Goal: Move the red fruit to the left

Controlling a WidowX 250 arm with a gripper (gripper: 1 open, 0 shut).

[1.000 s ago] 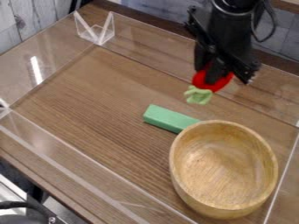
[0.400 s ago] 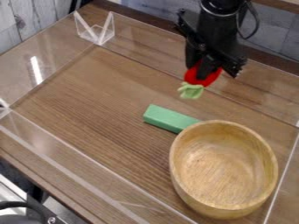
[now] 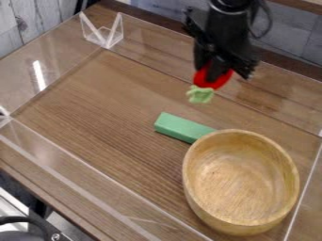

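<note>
Your gripper (image 3: 213,79) pinches the fruit (image 3: 206,83) between narrow jaws, lifted off the table (image 3: 101,122) near its far edge, green stem hanging down. You have the block (image 3: 184,127) lying flat just below it, and the bowl (image 3: 242,179) at the near right corner

I see my gripper (image 3: 212,78) with its fingers clamped on the red fruit (image 3: 209,82), lifted above the table (image 3: 101,122); a green block (image 3: 185,127) lies beside a wooden bowl (image 3: 242,179).

Block (image 3: 185,127) left of bowl (image 3: 243,179) (fruit (image 3: 206,83) behind)
</note>
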